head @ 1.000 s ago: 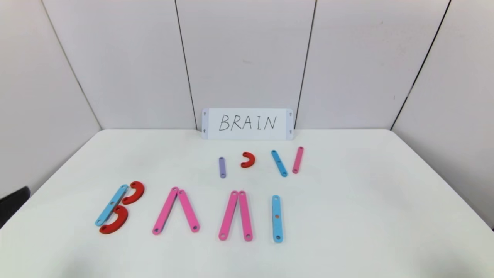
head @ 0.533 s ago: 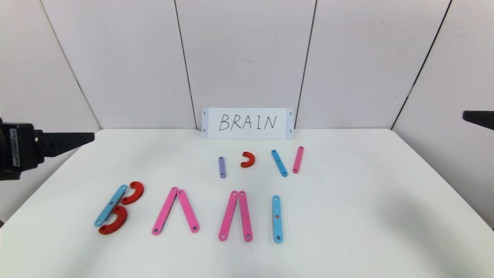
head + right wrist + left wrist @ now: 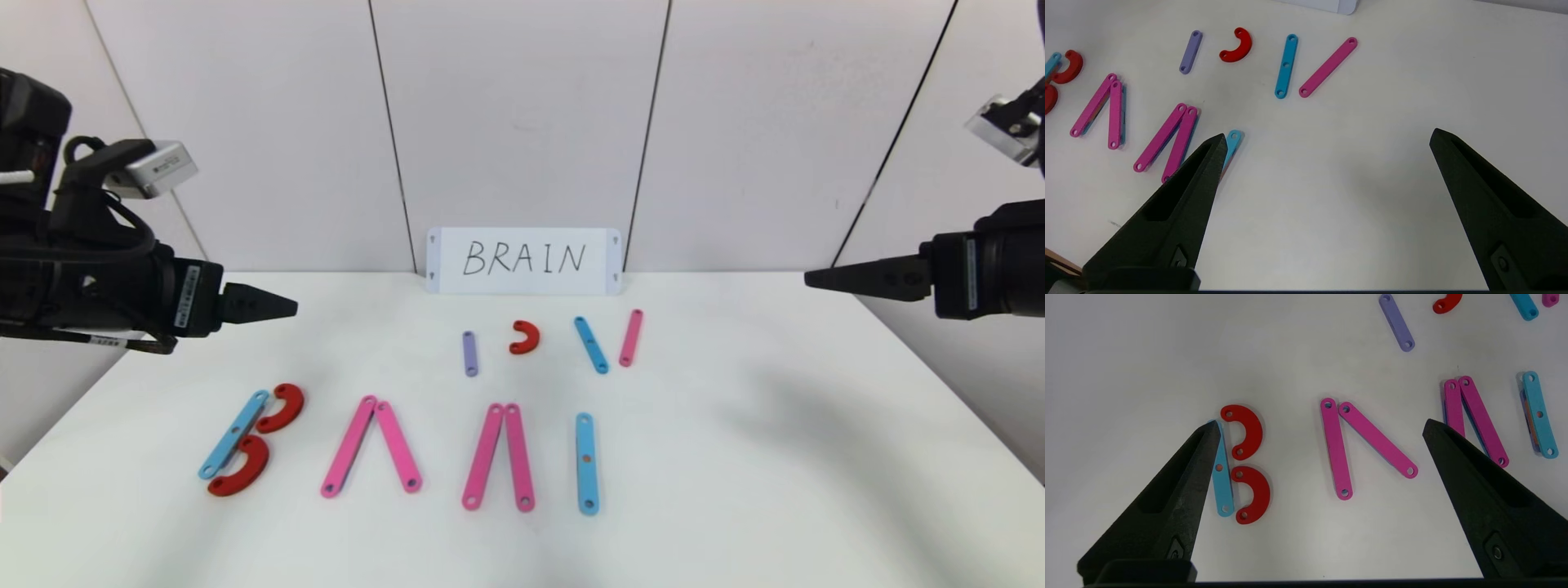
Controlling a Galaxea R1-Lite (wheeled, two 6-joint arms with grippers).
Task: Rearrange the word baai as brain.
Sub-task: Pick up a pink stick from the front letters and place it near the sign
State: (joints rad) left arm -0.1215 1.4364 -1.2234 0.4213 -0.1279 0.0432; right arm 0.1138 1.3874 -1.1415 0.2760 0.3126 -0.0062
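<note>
Baai lies in a row along the near worktop: B at my left, two pink A's in the middle, the blue I at the right end. Spare pieces, among them a purple bar and a red curve, sit farther back, before the card. My left claw hangs wide and empty above the B; my right claw hangs wide and empty, well right of the I. The first A, which must become R, lies below and inward of the left claw, its bars running near to far. I judge the left arm nearer.
</note>
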